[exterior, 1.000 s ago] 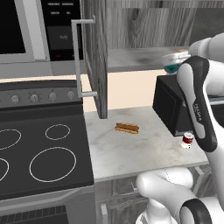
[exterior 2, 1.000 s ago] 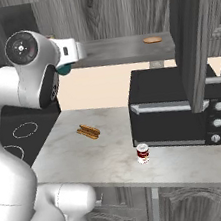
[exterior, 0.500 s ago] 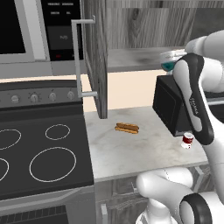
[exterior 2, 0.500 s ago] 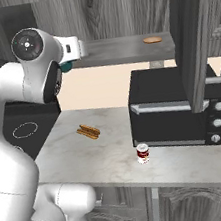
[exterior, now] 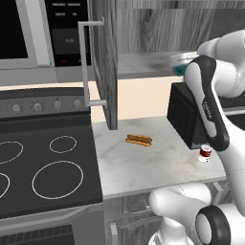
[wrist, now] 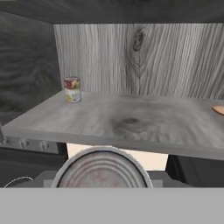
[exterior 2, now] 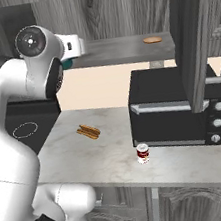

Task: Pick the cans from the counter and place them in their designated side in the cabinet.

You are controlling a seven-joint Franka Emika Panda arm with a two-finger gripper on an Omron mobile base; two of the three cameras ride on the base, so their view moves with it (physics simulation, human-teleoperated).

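Observation:
My gripper point(exterior 2: 75, 45) is shut on the teal can point(exterior: 179, 69), held up at the front edge of the cabinet shelf point(exterior 2: 118, 51). In the hand view the can's silver top point(wrist: 103, 169) sits low in the middle, with the grey shelf point(wrist: 131, 124) just beyond and a little above it. The arm hides the fingers in the left base view. The red can with a white band point(exterior: 205, 153) point(exterior 2: 143, 153) stands upright on the marbled counter point(exterior 2: 89, 156), in front of the black oven.
A small red-and-yellow can point(wrist: 72, 89) stands at the shelf's back left, a flat brown item point(exterior 2: 152, 39) at its right. The cabinet doors point(exterior: 106, 62) point(exterior 2: 197, 38) hang open on both sides. Also here: hot dog point(exterior: 139, 139), black oven point(exterior 2: 178, 107), stovetop point(exterior: 43, 167).
The arm has carried the teal can a little leftward in the left base view, closer to the shelf's front edge. The red can and hot dog have not moved.

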